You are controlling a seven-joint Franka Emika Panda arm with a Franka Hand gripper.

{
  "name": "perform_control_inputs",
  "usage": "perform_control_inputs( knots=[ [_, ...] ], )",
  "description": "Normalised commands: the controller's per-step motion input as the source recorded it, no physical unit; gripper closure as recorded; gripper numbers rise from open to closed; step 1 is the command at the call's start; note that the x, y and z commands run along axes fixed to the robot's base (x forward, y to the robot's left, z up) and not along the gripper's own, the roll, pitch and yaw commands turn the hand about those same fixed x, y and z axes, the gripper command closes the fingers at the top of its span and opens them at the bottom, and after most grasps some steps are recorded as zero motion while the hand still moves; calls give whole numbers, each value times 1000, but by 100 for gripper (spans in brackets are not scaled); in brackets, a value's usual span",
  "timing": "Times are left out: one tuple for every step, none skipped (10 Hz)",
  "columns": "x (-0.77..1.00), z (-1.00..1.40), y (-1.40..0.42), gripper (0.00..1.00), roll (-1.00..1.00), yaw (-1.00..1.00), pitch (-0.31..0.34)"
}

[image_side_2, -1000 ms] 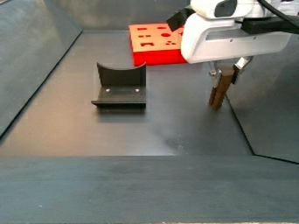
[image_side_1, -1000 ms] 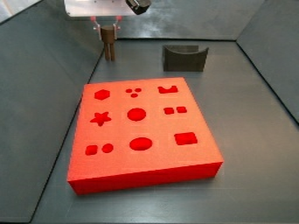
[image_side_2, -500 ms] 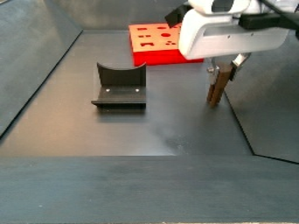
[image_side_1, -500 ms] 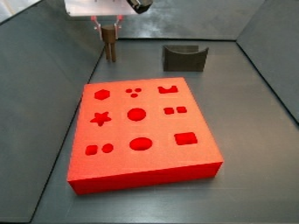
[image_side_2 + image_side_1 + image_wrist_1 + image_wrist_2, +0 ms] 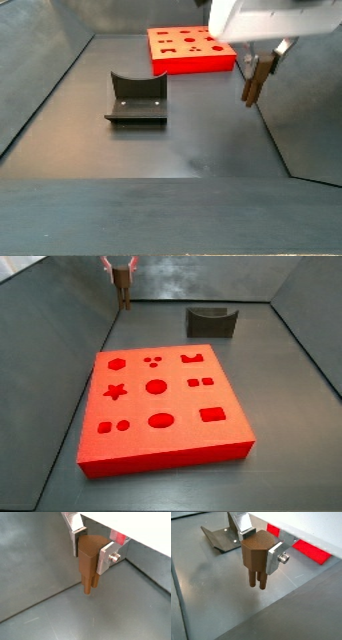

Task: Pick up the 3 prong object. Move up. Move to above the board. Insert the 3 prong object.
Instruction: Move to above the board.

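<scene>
Now higher than a moment ago, the hand [image 5: 256, 549] grips the 3 prong object [image 5: 256, 562] between its silver fingers [image 5: 275, 556], prongs apparently clear of the grey surface [image 5: 174, 140]. Pick-up looks done; the lift is under way. Ahead lie the red board [image 5: 160, 406], well apart, and the dark fixture [image 5: 135, 98].

The pincer [image 5: 263, 58] grips the 3 prong object [image 5: 251, 82], apparently clear of the floor, beside the board [image 5: 190, 50].
</scene>
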Motion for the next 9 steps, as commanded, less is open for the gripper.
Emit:
perform_control_inputs(
  knots=[
    [-499, 1000, -6, 100, 324, 202, 78],
    [-505, 1000, -7, 100, 331, 200, 68],
    [-480, 1000, -13, 100, 310, 150, 29],
    [-459, 1000, -9, 100, 249, 107, 15],
    [-441, 1000, -5, 100, 206, 82, 5],
    [-405, 1000, -4, 100, 139, 45, -2],
    [-404, 1000, -2, 100, 111, 32, 17],
    [-431, 1000, -2, 100, 102, 23, 36],
    [-459, 1000, -2, 100, 100, 20, 53]
  ],
)
